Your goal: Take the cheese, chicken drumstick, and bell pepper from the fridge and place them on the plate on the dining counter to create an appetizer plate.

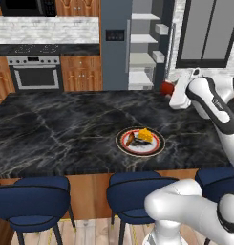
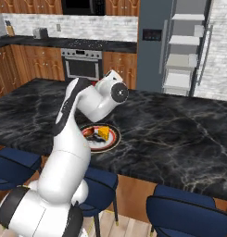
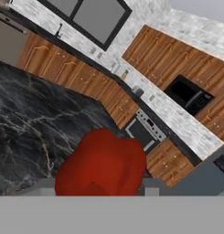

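Bare dining counter point(image 1: 66, 124) all around the plate point(image 1: 157, 147), cheese point(image 1: 145, 135) and drumstick point(image 1: 132, 139) already on it.

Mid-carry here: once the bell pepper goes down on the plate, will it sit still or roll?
The bell pepper looks rounded and glossy, so it may roll or slip on release. The plate already holds cheese and a drumstick, which might stop it.

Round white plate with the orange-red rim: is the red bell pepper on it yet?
No: the round white plate holds the yellow-orange cheese wedge and brown drumstick; the glossy red bell pepper sits in the claw.
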Motion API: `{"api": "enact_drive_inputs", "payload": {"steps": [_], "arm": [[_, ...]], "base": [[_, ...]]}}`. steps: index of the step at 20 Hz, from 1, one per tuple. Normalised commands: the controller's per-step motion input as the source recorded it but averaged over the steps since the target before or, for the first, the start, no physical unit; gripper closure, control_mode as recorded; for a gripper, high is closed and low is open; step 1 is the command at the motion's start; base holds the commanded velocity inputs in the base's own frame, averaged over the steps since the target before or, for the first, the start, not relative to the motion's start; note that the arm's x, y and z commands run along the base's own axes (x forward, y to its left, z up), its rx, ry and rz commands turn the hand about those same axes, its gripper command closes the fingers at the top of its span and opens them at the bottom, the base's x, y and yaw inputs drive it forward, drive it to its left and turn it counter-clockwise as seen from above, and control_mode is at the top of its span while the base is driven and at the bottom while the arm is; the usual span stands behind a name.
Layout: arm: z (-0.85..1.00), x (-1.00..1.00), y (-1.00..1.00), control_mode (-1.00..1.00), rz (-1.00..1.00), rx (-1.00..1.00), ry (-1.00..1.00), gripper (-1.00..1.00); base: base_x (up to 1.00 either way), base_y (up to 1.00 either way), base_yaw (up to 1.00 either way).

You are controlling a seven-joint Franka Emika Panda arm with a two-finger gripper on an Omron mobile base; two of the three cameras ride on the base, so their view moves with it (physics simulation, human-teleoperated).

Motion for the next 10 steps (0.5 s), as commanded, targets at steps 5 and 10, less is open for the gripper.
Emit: {"api": "enact_drive_inputs", "payload": {"steps": [5,10], "arm": [[-0.31,0.38,0.12,-1.00,0.00,-0.13,0.13,1.00],[-0.36,0.09,0.00,-1.00,0.00,-0.13,0.12,1.00]], "base": [[0.00,0.00,0.00],[0.00,0.00,0.00]]}}
